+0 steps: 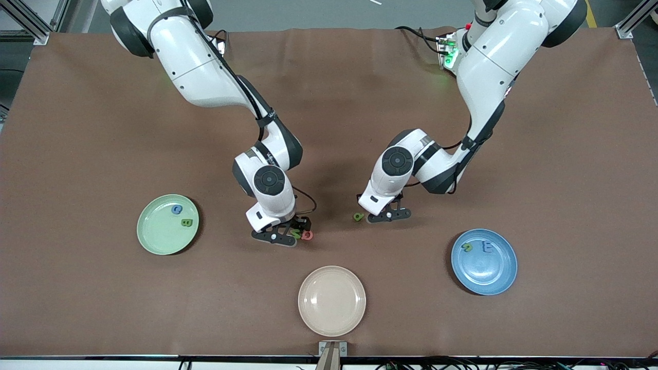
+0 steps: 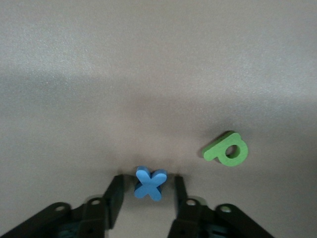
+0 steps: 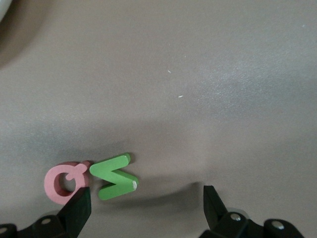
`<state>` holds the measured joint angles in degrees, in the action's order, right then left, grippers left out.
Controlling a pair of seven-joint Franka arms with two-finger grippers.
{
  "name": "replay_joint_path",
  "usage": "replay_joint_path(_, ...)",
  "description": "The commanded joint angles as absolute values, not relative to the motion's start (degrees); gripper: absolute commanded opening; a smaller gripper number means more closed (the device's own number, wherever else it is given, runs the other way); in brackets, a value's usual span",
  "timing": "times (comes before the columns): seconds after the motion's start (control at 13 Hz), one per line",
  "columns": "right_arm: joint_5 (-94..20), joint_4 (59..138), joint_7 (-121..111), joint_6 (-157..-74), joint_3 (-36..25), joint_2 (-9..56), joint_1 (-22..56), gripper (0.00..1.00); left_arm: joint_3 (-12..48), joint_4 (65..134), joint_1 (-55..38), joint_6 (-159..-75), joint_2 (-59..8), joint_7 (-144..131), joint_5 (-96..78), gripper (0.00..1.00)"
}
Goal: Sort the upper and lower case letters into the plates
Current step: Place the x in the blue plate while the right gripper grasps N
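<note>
Left gripper [image 2: 146,191] astride blue x [image 2: 150,183]

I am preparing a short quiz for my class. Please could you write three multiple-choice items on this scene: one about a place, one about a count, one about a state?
1. Where does the blue X letter lie?
A. On the mint green plate
B. On the table between the left gripper's fingers
C. On the cream-beige plate

2. How many letters lie on the blue plate?
A. None
B. Two
C. Four

3. How is the right gripper?
A. Open, low over the green N letter
B. Shut on the pink letter
C. Raised high over the blue plate

Key:
1 B, the left wrist view shows the X flanked by both fingers on the brown cloth.
2 B, the front view shows a green letter and a pale E there.
3 A, its fingers stand wide apart around the N.
</note>
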<state>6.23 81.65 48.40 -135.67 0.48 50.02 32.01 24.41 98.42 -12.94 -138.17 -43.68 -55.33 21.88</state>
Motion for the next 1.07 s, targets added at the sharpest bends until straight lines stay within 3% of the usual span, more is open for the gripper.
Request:
replay_joint_path(0.0,7.4,82.1,49.8,-135.4,0.5,50.4,32.3,1.0,24.1,98.6,-13.2,-139.0,-43.8,-55.2,23.1,0.35)
replay_joint_path(0.23,7.6,82.2,49.9,-135.7,0.4,50.7,32.2,1.0,24.2,98.4,-13.0,-139.0,-43.5,-55.2,23.1,0.06)
replay_joint_path(0.31,7.6,82.1,49.8,-135.9,0.4,50.7,32.2,1.0,24.2,98.3,-12.6,-138.9,-43.2,-55.2,23.1,0.02)
replay_joint_path(1.0,11.0,80.0,47.7,-137.0,0.4,51.9,32.4,0.86,23.6,96.5,0.3,-135.9,-37.3,-35.7,23.1,0.02)
